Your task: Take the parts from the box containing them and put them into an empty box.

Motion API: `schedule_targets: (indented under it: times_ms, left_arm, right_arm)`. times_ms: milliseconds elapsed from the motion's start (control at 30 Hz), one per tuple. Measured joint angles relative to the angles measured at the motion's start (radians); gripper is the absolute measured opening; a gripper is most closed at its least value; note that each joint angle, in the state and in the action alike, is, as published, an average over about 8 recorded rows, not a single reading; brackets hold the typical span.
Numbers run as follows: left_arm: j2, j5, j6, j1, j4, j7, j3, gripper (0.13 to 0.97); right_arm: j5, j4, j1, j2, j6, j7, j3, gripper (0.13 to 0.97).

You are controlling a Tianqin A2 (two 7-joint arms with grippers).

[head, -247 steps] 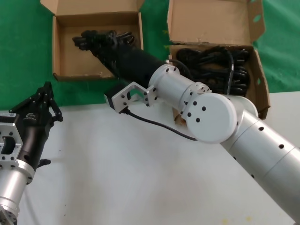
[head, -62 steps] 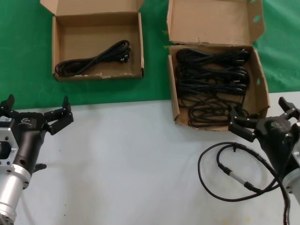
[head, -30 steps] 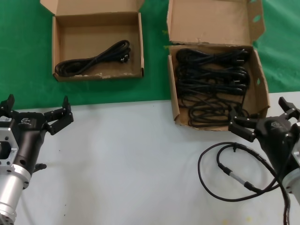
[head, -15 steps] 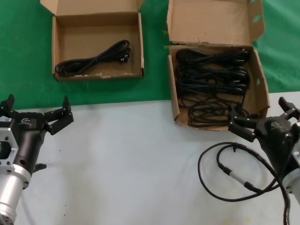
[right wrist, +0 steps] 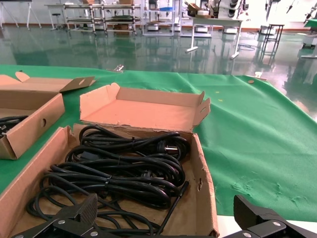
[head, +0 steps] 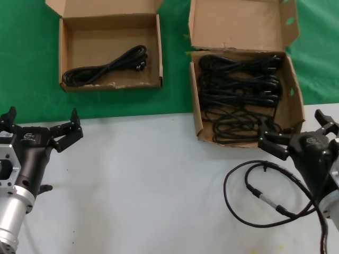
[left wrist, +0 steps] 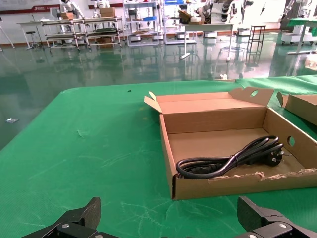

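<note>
The long cardboard box point(head: 239, 24) with oval holes stands at the back right and holds several black cord bundles point(head: 238, 90). In the right wrist view the same cords point(right wrist: 124, 168) lie just beyond my right gripper point(right wrist: 166, 206). The squarish shallow box point(head: 106, 39) at the back left holds one looped cord point(head: 103, 67), also seen in the left wrist view point(left wrist: 228, 161). My left gripper point(head: 41, 120) hovers open over the white table's left side, short of that box. My right gripper point(head: 294, 128) is open at the long box's near right corner, holding nothing.
A thicker black cable point(head: 254, 193) with silver connectors loops on the white table point(head: 148, 180) by my right arm. The squarish box sits on green cloth point(head: 21, 63) beyond the table's far edge; the long box lies partly on the white table. The squarish box's frayed front wall point(left wrist: 237, 184) faces my left gripper point(left wrist: 168, 208).
My right arm has pulled back from the squarish box, leaving one cord there, and now rests by the long box. My left gripper has opened. Nothing has moved in the last two seconds.
</note>
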Motion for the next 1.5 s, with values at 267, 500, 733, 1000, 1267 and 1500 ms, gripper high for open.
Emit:
schedule_targets:
  times_ms: [267,500,733,1000,1267,1500]
  left_arm:
    - [0.000,0.000,0.000,0.000,0.000,0.000,0.000,0.966]
    - [0.000,0.000,0.000,0.000,0.000,0.000,0.000,0.966]
    - [0.000,0.000,0.000,0.000,0.000,0.000,0.000,0.966]
    - [0.000,0.000,0.000,0.000,0.000,0.000,0.000,0.966]
    - [0.000,0.000,0.000,0.000,0.000,0.000,0.000,0.966]
    - [0.000,0.000,0.000,0.000,0.000,0.000,0.000,0.966]
  right_arm:
    - [0.000,0.000,0.000,0.000,0.000,0.000,0.000,0.966]
    - [0.000,0.000,0.000,0.000,0.000,0.000,0.000,0.966]
    - [0.000,0.000,0.000,0.000,0.000,0.000,0.000,0.966]
    - [0.000,0.000,0.000,0.000,0.000,0.000,0.000,0.966]
    - [0.000,0.000,0.000,0.000,0.000,0.000,0.000,0.966]
    - [0.000,0.000,0.000,0.000,0.000,0.000,0.000,0.966]
